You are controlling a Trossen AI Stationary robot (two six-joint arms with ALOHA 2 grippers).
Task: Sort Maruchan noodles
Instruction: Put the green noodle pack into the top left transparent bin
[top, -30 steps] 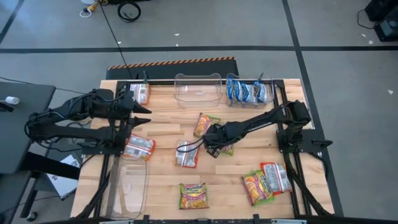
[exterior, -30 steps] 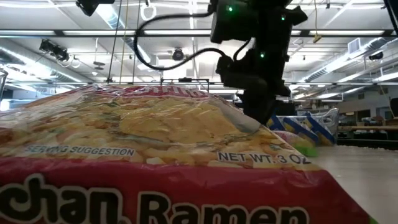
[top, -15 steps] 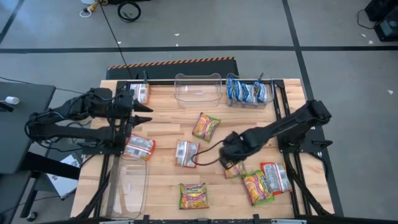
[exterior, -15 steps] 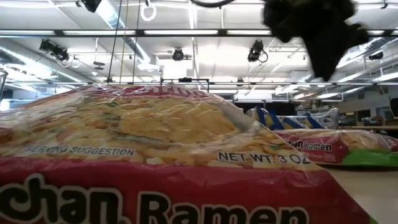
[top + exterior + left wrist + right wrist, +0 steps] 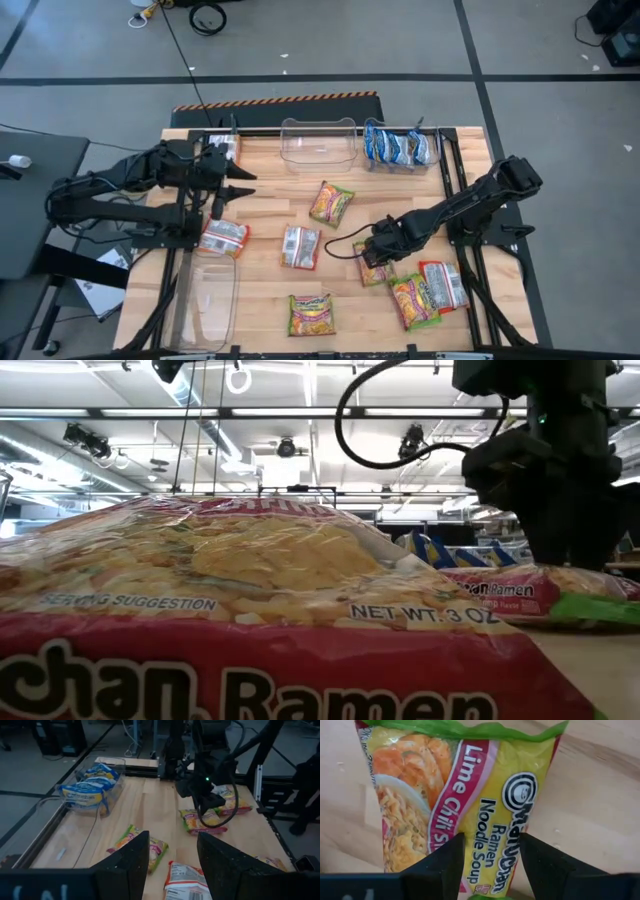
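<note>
Maruchan packets lie flat across the wooden table. My right gripper (image 5: 372,256) is open, pointing down over a yellow-green lime-chili packet (image 5: 376,272) near the table's near right part. In the right wrist view its fingers (image 5: 445,865) stand over the end of that packet (image 5: 470,795). Just beyond lie a yellow-green packet (image 5: 414,300) and a red-white one (image 5: 443,284). More packets lie mid-table (image 5: 331,202) (image 5: 300,246) (image 5: 312,314) (image 5: 223,238). My left gripper (image 5: 240,185) waits open above the table's left side. My right gripper's open fingers point down over one end of the lime-chili packet (image 5: 492,845). Whether the tips touch it, I cannot tell. The packet lies flat on the table.
A clear tub (image 5: 400,147) at the far right edge holds blue packets. A second clear tub (image 5: 320,145) stands at the far middle and a third (image 5: 210,300) at the near left. A red-white packet (image 5: 228,150) sits at the far left corner.
My right gripper has moved from mid-table toward the near right, taking the lime-chili packet along. That packet now lies flat beside the two packets at the near right. In the low view the gripper was high half a second ago and stands lower now.
</note>
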